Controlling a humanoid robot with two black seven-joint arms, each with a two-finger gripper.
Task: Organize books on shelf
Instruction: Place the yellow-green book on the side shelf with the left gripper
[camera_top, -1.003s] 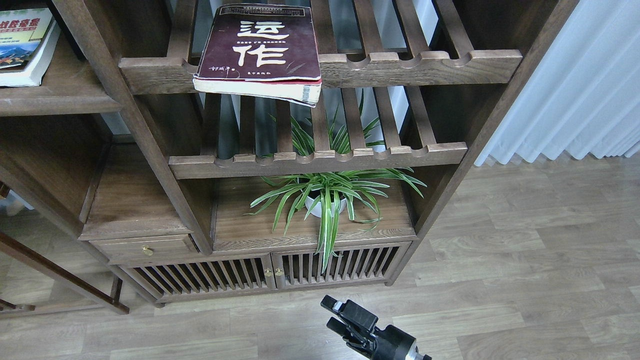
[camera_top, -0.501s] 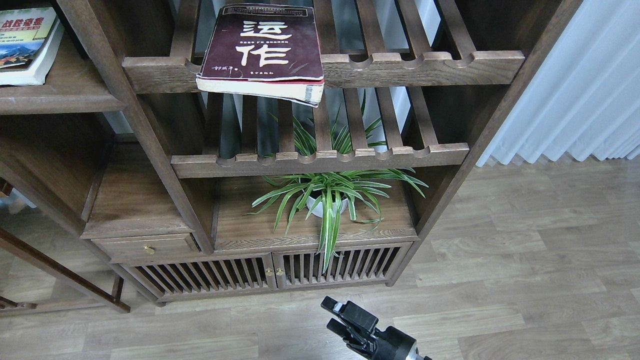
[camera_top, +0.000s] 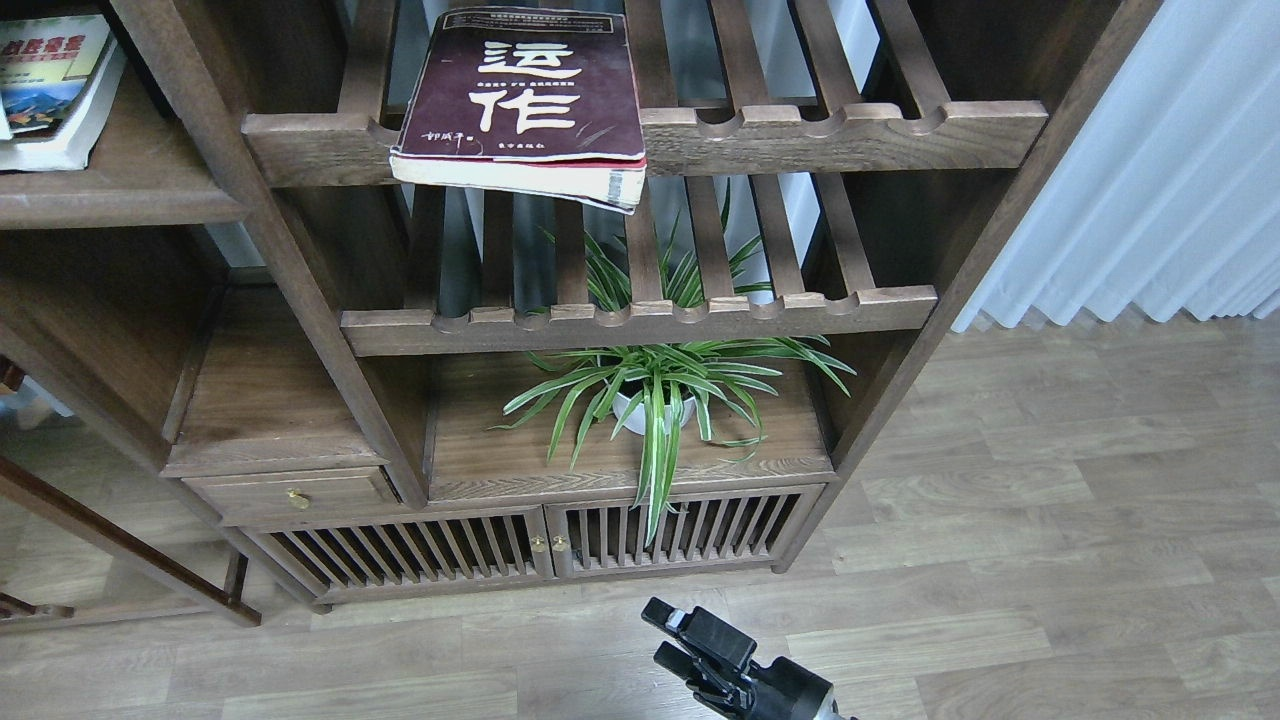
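Observation:
The thick maroon book (camera_top: 525, 95) with big white characters lies flat on the upper slatted rack (camera_top: 840, 135), its front edge overhanging the rail. The yellow-green book (camera_top: 45, 65) lies at the top left on the solid dark-brown shelf (camera_top: 120, 200), cut off by the view's edge, with white page edges (camera_top: 80, 125) under it. The white "300" book cannot be made out. My right gripper (camera_top: 668, 634) is low at the bottom centre, over the floor, far below the books, open and empty. My left gripper is out of view.
A potted spider plant (camera_top: 650, 395) stands on the lower board under a second slatted rack (camera_top: 640, 320). Below are slatted cabinet doors (camera_top: 545, 545) and a small drawer (camera_top: 295, 495). Wooden floor (camera_top: 1050, 520) spreads to the right, with a white curtain (camera_top: 1170, 180) behind.
My right gripper has barely moved. The view has shifted a little. The books have not moved.

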